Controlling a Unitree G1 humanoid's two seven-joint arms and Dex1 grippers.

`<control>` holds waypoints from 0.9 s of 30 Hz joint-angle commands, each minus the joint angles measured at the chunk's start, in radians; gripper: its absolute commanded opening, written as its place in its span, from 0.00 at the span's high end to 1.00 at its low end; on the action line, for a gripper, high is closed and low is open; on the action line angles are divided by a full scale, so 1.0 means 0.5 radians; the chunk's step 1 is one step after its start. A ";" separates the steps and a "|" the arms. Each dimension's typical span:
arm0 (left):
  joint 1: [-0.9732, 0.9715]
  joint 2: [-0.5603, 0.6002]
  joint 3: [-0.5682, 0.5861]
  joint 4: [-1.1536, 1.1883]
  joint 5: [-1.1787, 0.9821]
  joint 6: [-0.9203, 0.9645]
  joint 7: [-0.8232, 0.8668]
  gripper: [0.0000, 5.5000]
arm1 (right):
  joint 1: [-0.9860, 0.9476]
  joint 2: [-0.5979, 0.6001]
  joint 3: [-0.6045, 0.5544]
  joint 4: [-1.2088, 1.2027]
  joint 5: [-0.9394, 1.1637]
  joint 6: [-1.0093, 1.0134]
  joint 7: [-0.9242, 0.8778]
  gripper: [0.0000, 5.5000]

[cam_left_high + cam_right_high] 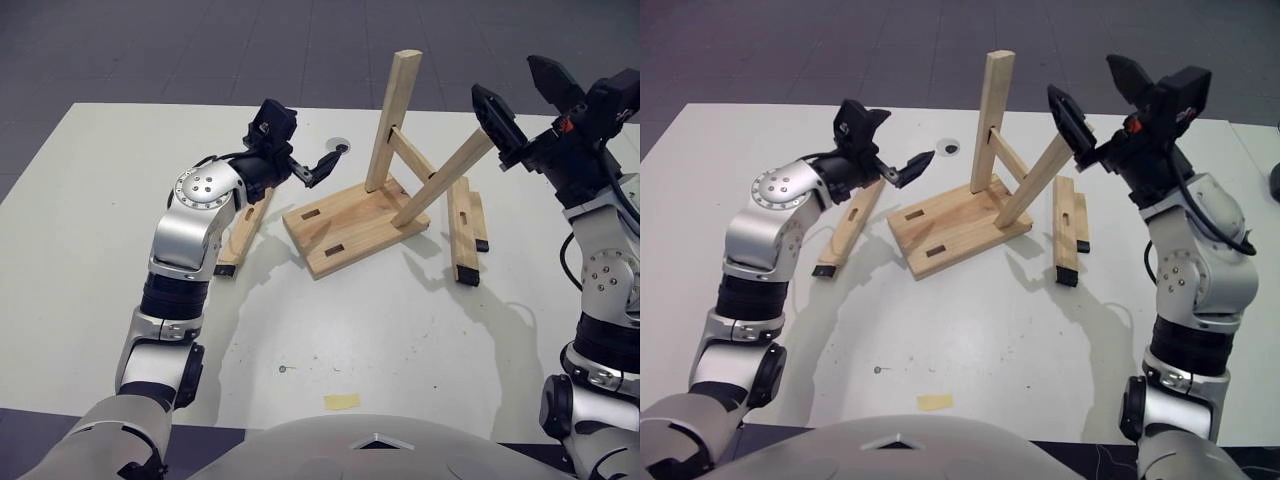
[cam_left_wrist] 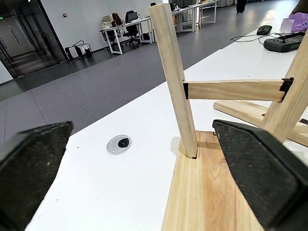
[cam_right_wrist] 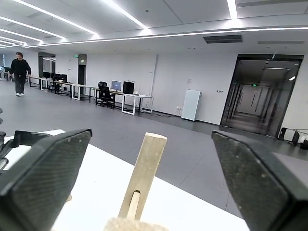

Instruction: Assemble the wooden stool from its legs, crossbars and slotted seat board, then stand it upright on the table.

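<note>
The slotted seat board lies flat on the white table. Two legs stand in it: one nearly upright, one leaning right, joined by a crossbar. My left gripper hovers open just left of the board, facing the upright leg and the crossbar. My right gripper is open at the top end of the leaning leg, not touching it. A loose leg lies under my left arm. Two more wooden pieces lie right of the board.
A round cable grommet sits in the table behind the board. A scrap of yellow tape lies near the front edge. The table's front half offers free room. Its back edge runs just behind the stool parts.
</note>
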 commanded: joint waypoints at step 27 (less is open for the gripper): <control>0.018 0.021 0.008 0.241 0.323 -0.229 0.282 0.02 | 0.460 0.959 -0.131 -0.602 -0.449 0.335 -1.846 0.02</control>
